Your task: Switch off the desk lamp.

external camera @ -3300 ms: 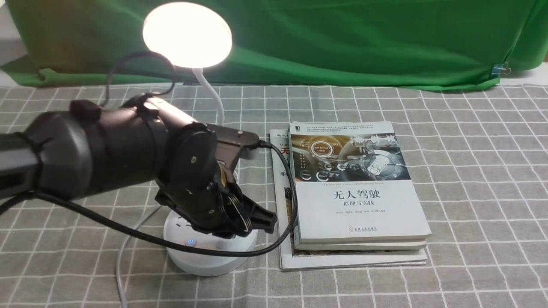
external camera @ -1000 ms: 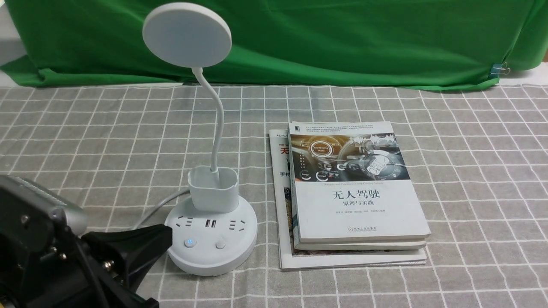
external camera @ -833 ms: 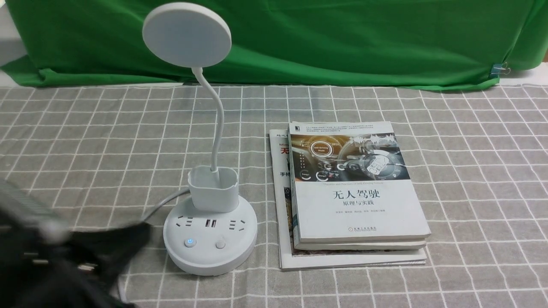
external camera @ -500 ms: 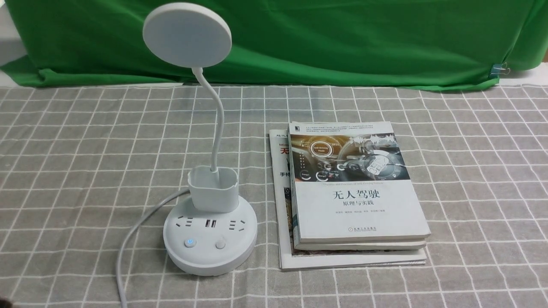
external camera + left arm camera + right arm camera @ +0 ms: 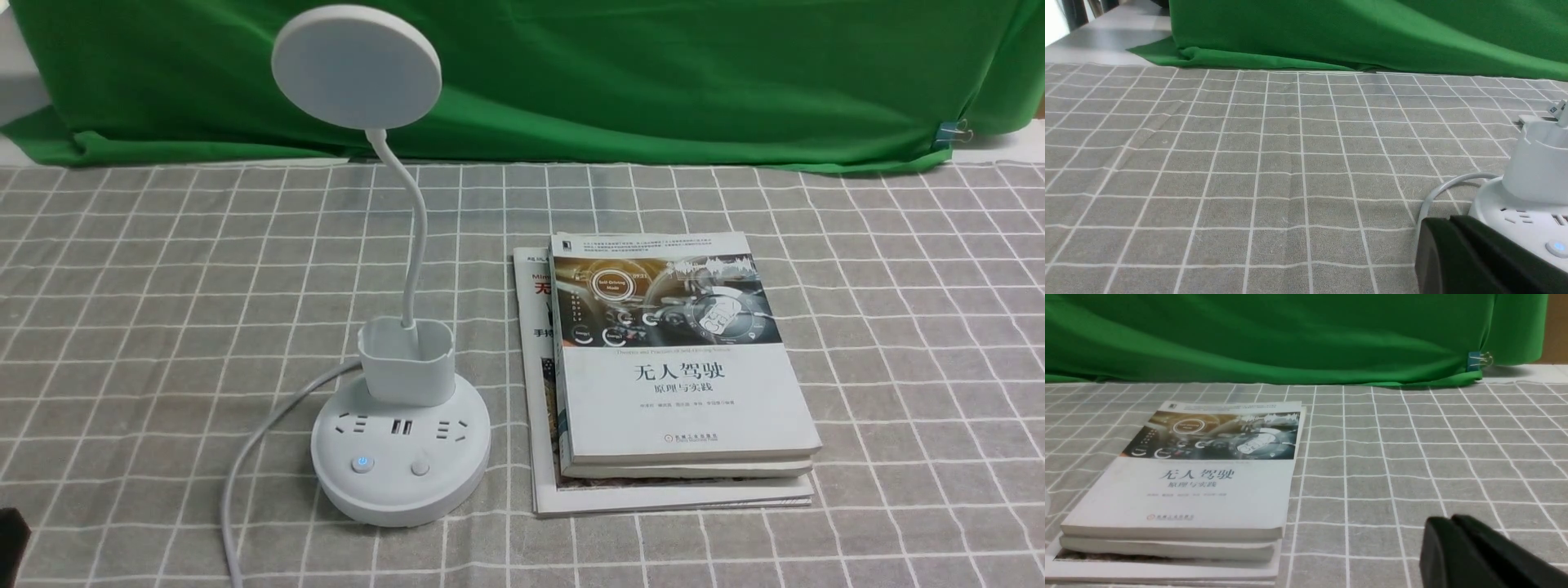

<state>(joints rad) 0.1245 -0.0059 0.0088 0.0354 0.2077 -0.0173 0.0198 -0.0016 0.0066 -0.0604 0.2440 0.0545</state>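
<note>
Two fingers on the left gripper (image 5: 1450, 221) are sitting together, practically gapless, holding nothing; two on the right gripper (image 5: 1451, 519) are doing the same. One dark tip (image 5: 11, 545) is poking in at the front view's eight o'clock edge. Going outward, one desk lamp (image 5: 400, 465) is standing upright on the counter (image 5: 196, 245), its base at about seven o'clock from the view's centre, its single unlit head at eleven. The base is carrying two buttons: one glowing blue (image 5: 362, 463) at seven o'clock, one plain (image 5: 420, 466) at five. One cup holder (image 5: 406, 363) is rising at twelve, and one cable (image 5: 237, 482) is trailing off. Between two and three o'clock from the base, at least three books (image 5: 690, 392) are lying stacked. One clip (image 5: 953, 133) is gripping one green cloth (image 5: 653, 82) at two o'clock.
</note>
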